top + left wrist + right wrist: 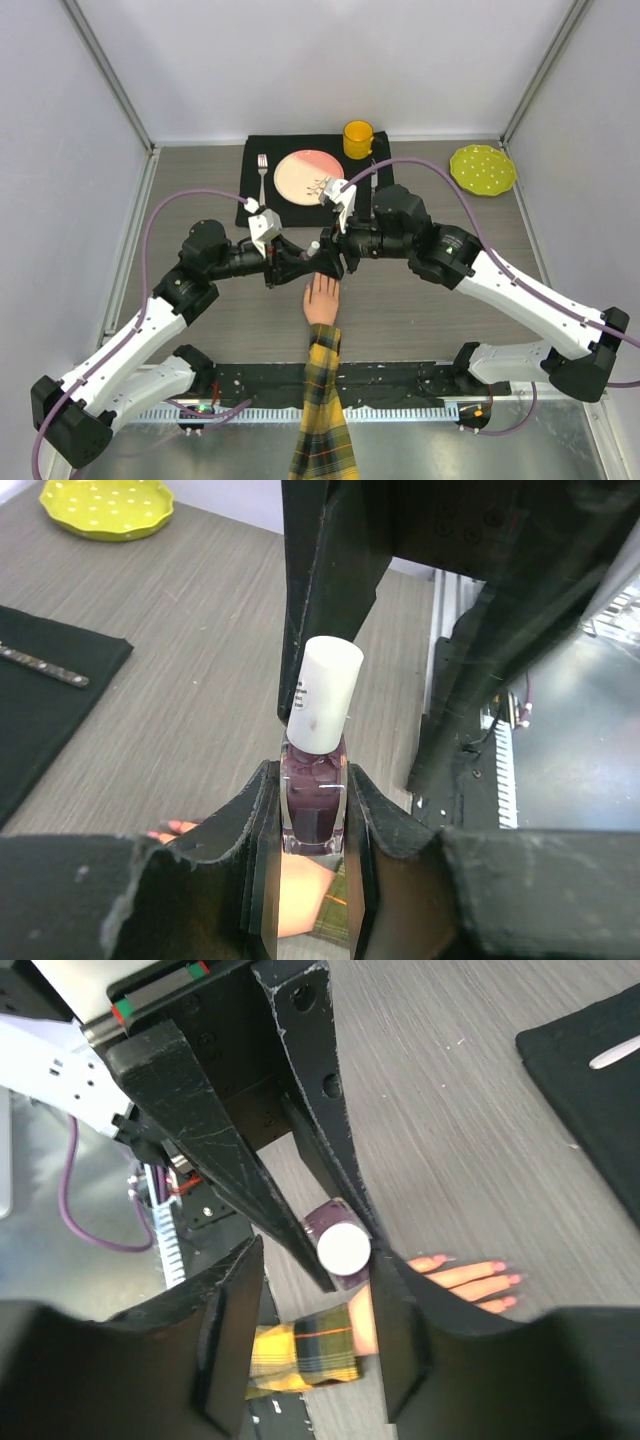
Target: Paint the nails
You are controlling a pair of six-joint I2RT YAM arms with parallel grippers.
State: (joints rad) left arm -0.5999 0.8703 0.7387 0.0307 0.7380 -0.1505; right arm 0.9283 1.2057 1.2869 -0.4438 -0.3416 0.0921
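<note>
One polish bottle is clamped in left fingers near the nails; right fingers spread open.

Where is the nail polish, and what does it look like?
Find the pale peach mannequin hand in its yellow-black plaid sleeve. Just above it, the left robot hand pinches a small purple glass bottle. Its white cylindrical cap stands out among black fingers.
</note>
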